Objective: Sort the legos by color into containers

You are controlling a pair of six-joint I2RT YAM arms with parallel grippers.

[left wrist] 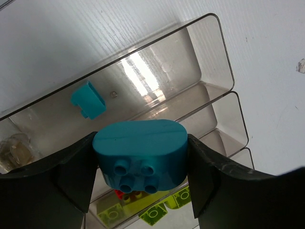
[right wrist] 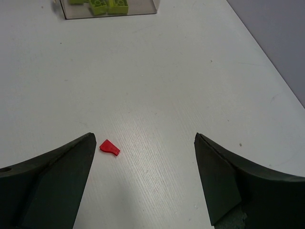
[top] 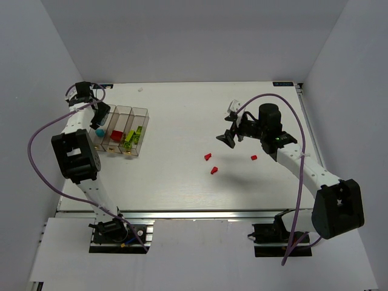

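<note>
Pinching a rounded cyan brick point(left wrist: 140, 152), the left gripper point(left wrist: 141, 164) hangs over the containers point(left wrist: 212, 57), where a smaller cyan brick point(left wrist: 88, 99) lies in the end bin. The right gripper point(right wrist: 144, 138), spread wide, hovers over open bench point(top: 182, 188) by one red bit point(right wrist: 109, 148). The lime bricks point(right wrist: 102, 5) are cut off at the frame top. Only the top view shows all three red bits point(top: 214, 170).

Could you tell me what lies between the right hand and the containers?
One small red lego just ahead of the right hand, then bare table to the containers, per the right wrist view.
</note>
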